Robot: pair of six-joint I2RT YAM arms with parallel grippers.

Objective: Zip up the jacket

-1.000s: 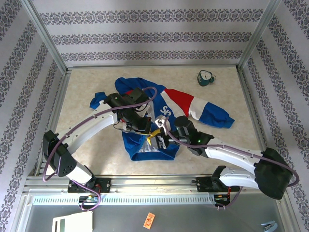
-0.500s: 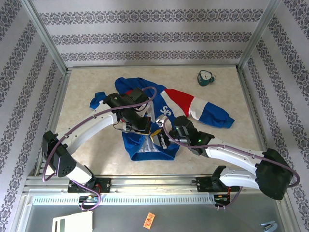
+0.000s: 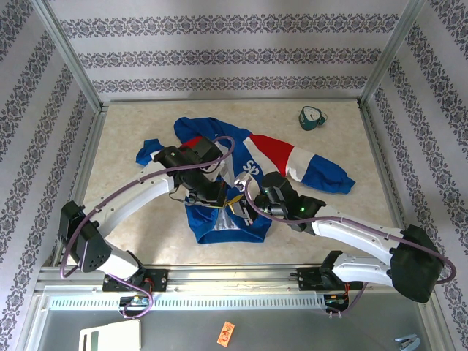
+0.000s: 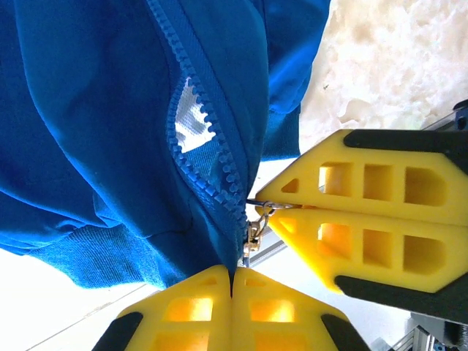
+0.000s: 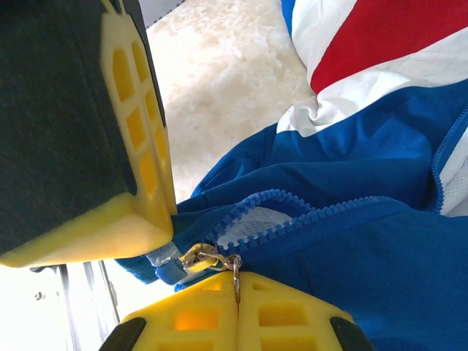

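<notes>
Left pincer was clenched on the jacket fabric at the zipper's bottom end. Jacket lay mid table, hem toward the arms, teeth gaping above the slider. Right pincer, just beside the left one, gripped the zipper pull ring. Teal cup sat back right, well apart.

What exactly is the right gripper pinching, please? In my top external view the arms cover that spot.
Observer: In its wrist view, the right gripper is shut on the thin ring of the zipper pull, low on the jacket.
Operator: Thanks. And the other one?
Observer: The left gripper is shut on the jacket's blue fabric right beside the pull.
Operator: Is the front closed above the pull?
Observer: No, the zipper teeth gape there, showing white lining.
</notes>
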